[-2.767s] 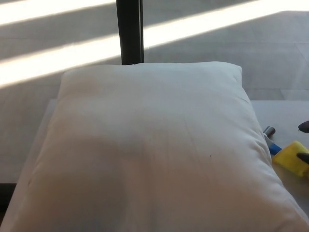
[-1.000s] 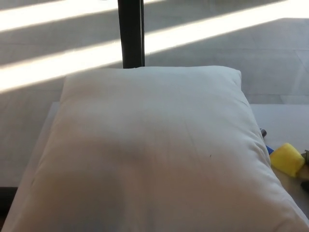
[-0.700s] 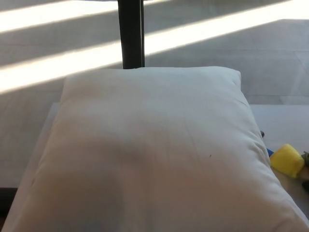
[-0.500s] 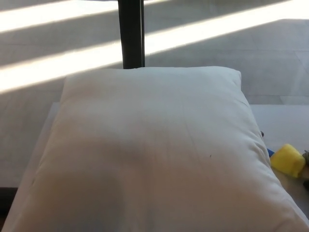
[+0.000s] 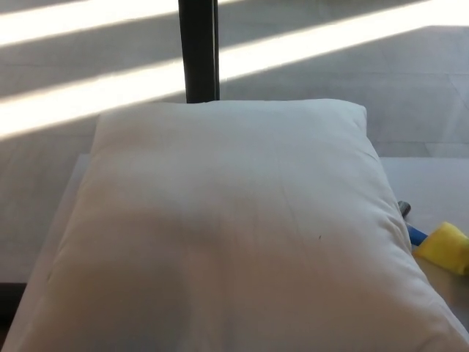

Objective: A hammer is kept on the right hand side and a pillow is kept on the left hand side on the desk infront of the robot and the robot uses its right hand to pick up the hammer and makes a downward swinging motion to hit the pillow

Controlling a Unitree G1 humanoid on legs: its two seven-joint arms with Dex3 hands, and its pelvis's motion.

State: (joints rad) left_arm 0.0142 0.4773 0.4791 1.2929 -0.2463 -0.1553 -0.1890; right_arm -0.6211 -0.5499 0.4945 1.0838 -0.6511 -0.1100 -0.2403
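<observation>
While the white pillow (image 5: 227, 227) covers nearly the whole desk (image 5: 432, 187), only bare strips show along the desk's left and right edges. At the right edge the hammer (image 5: 440, 242) lies just beside the pillow, its yellow and blue parts cut off by the frame. Neither hand shows, so their fingers cannot be judged. A dark post (image 5: 198, 48) stands beyond the far edge.

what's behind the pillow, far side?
Behind the pillow a dark vertical post rises at its far edge, with sunlit floor beyond. The post's base and the desk under the pillow are covered, so unseen.
</observation>
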